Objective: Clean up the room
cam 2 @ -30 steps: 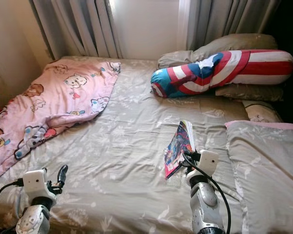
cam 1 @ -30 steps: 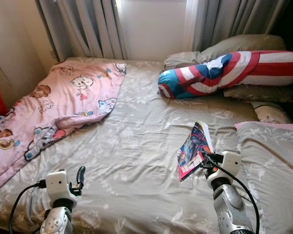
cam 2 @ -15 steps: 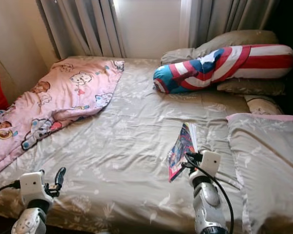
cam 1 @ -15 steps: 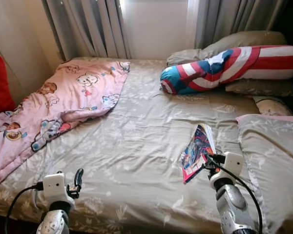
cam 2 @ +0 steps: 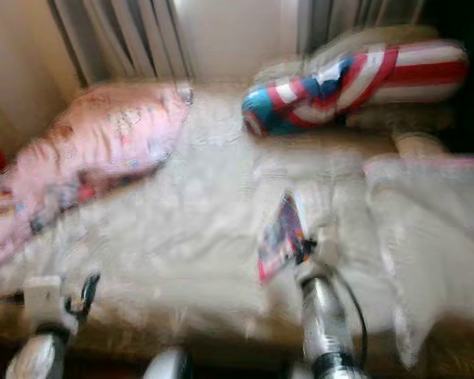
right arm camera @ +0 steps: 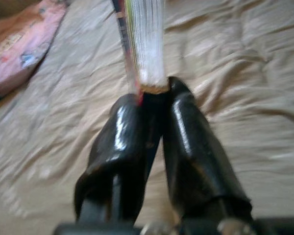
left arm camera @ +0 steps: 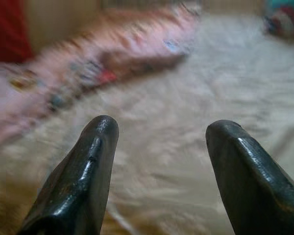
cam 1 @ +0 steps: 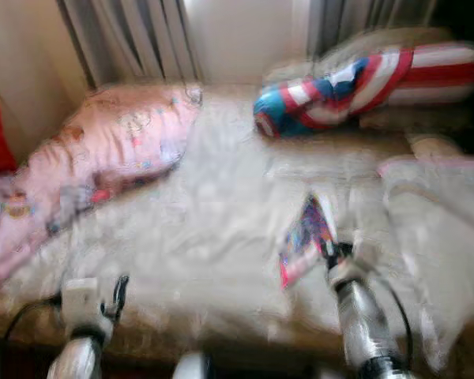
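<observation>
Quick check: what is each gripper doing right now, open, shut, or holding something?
Left gripper: open, holding nothing, above the beige floral bedsheet.
Right gripper: shut on the colourful comic book, held upright by its lower edge.

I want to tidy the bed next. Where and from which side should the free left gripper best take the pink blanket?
Probably at the pink blanket's inner edge, where it lies folded on the grey sheet. That raised fold faces the open left gripper, so coming from the bed's middle lets one finger slip beneath it.
</observation>
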